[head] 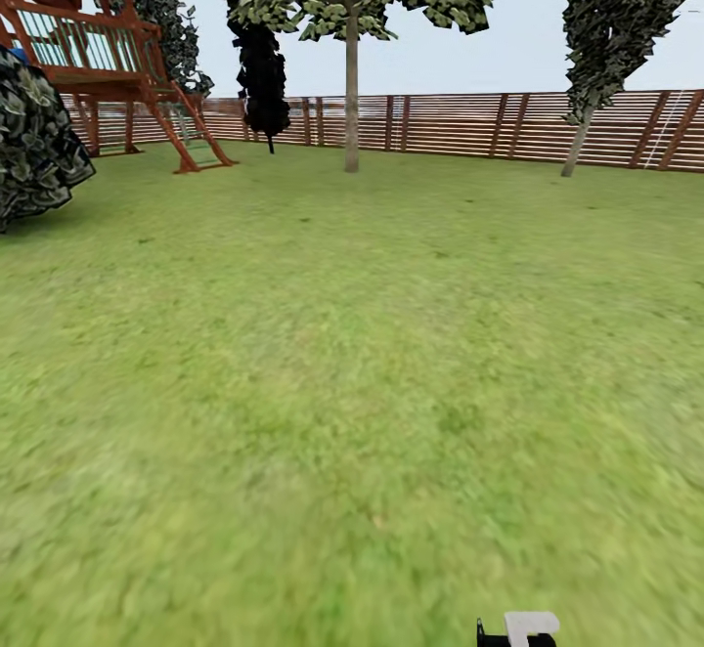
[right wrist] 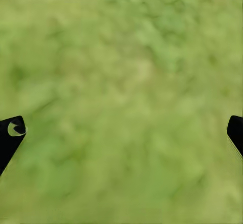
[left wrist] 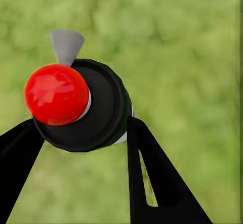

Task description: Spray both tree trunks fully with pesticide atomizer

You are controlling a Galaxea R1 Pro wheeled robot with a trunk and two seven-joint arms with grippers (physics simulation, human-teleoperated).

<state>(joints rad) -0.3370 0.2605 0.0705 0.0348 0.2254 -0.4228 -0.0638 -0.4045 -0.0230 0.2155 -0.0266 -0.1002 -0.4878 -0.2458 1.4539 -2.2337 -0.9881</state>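
Pesticide atomizer point(left wrist: 81, 105) clamped in left end effector point(left wrist: 83, 133), red top facing camera. Right end effector point(right wrist: 121, 133) spread wide, empty. Tree trunk point(head: 351, 100) far ahead across lawn point(head: 342, 383), by fence point(head: 460, 124); left arm must aim there.

No text, label, brand, number or sign can be read anywhere in these views, neither on the pesticide atomizer point(left wrist: 83, 107) with its red top nor on the wooden fence point(head: 508, 124) at the far edge of the lawn.
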